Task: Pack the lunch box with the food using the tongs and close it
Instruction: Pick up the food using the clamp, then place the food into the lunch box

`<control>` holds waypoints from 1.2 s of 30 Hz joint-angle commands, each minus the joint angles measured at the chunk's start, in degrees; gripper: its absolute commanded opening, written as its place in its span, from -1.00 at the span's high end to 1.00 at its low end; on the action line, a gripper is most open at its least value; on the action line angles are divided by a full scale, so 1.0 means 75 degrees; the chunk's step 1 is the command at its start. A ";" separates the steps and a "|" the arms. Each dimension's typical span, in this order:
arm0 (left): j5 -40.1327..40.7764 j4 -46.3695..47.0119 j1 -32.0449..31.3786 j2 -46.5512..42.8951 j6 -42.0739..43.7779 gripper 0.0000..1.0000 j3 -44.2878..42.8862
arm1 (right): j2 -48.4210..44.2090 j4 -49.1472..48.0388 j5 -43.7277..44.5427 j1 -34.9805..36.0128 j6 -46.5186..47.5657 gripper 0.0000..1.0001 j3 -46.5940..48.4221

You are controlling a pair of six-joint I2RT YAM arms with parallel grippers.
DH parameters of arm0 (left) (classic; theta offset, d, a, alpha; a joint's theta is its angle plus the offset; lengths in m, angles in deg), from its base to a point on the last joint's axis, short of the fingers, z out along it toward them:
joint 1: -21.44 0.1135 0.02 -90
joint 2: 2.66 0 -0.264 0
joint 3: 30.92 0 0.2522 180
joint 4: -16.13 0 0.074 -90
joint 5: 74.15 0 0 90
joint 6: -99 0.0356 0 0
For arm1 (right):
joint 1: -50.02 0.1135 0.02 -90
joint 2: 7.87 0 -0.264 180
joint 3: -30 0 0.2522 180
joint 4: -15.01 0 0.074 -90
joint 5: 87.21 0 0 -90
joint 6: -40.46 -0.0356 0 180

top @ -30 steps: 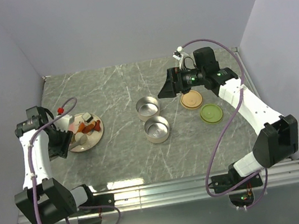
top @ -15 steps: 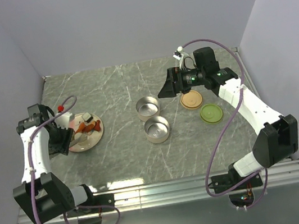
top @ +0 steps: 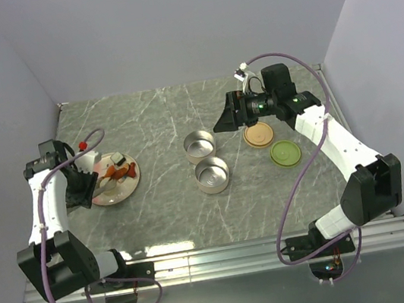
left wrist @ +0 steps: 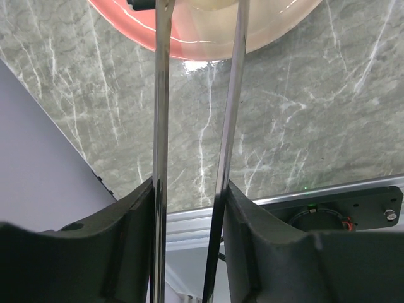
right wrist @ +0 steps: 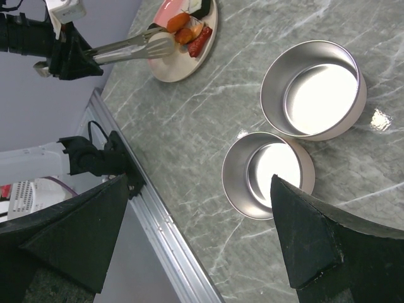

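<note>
My left gripper [top: 83,189] is shut on the tongs [left wrist: 161,126], one slim arm against each finger. The tongs [right wrist: 126,45] reach over the pink plate [top: 128,191], their tips around a whitish piece at its near-left side. Orange-red chunks [right wrist: 180,25] and a dark-and-white piece [top: 117,159] of the food lie on the plate. The lunch box, two open steel tins [top: 200,146] [top: 212,174], stands at mid-table, with the orange lid [top: 258,136] and green lid [top: 285,153] to its right. My right gripper [top: 223,117] hangs open and empty above the table by the orange lid, facing the tins [right wrist: 314,88].
The marble table's near edge has an aluminium rail [top: 226,255]. Grey walls close in the left, back and right sides. A cable [top: 299,182] loops from the right arm over the table's right side.
The left gripper has squeezed the tongs narrower over the plate, and the left arm has drawn back slightly. The right arm has not moved.
</note>
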 commanded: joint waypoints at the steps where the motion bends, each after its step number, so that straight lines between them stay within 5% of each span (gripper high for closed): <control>1: -0.0076 -0.0129 -0.0022 -0.0295 -0.0082 0.12 -0.0089 | -0.0060 -0.0252 -0.0037 -0.0066 -0.0083 -0.99 -0.0015; 16: -0.0861 -0.1428 -0.0220 -0.0788 -0.0071 0.28 -0.1682 | -0.0142 -0.0241 -0.0095 -0.0077 -0.0095 -0.99 0.0078; 25: -0.1960 -0.1279 -0.3067 -0.0519 -0.0961 0.29 -0.2878 | -0.0177 0.0240 0.0127 -0.0288 0.0398 -0.99 0.0360; 36: -0.2549 0.0421 -0.5927 0.0711 -0.1852 0.29 -0.2785 | -0.0329 0.1083 -0.0013 -0.1693 0.0854 -0.99 0.0559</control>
